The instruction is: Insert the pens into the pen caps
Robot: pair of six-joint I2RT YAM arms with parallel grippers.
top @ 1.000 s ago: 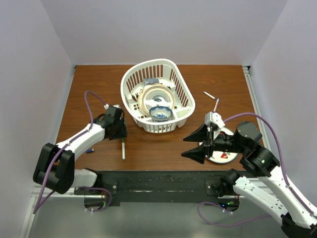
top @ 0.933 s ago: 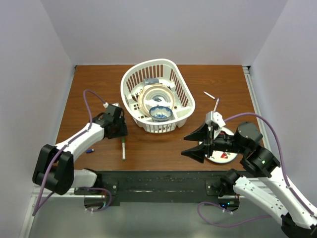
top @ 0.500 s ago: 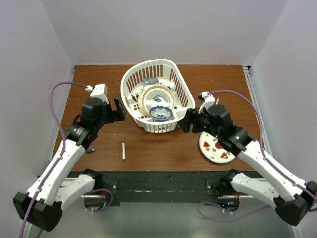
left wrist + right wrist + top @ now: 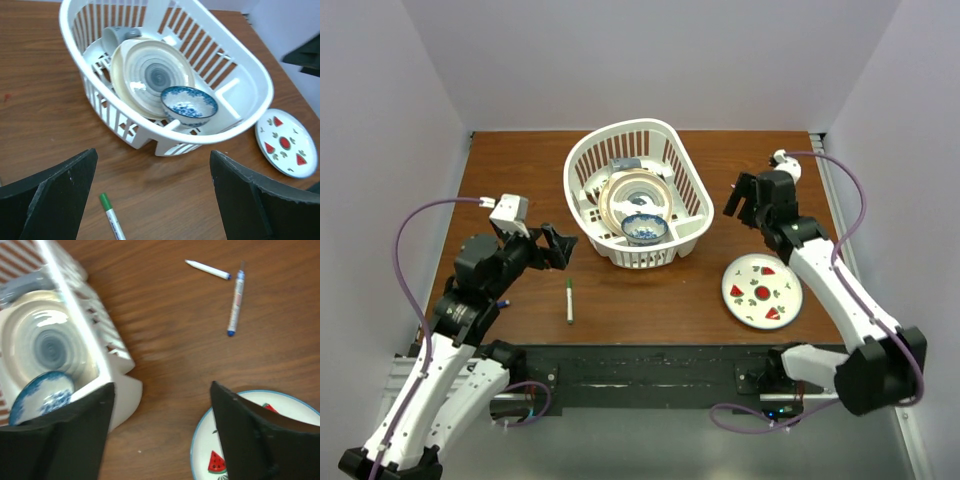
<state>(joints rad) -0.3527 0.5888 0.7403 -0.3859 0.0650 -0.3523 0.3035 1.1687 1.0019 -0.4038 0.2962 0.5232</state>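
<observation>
One pen (image 4: 569, 300) wearing a green cap lies on the table in front of the basket; the left wrist view shows its green cap (image 4: 105, 201) and white barrel (image 4: 116, 226). My left gripper (image 4: 560, 248) (image 4: 152, 155) hangs open above and behind it, holding nothing. Two more white pens (image 4: 207, 269) (image 4: 235, 290) with blue ends lie side by side at the back right, seen only in the right wrist view. My right gripper (image 4: 742, 205) (image 4: 162, 387) is open and empty over the wood between basket and plate. A tiny blue piece (image 4: 502, 301) lies by my left arm.
A white basket (image 4: 620, 128) (image 4: 260, 85) (image 4: 120, 385) holding plates, a blue-patterned bowl (image 4: 645, 229) and a grey mug stands at the centre back. A watermelon-print plate (image 4: 761, 272) (image 4: 285, 132) (image 4: 240, 420) sits at the front right.
My left gripper opened, left the green-capped pen on the table and rose back towards the left. My right arm swung from beside the plate to the back right, jaws spreading wider.
</observation>
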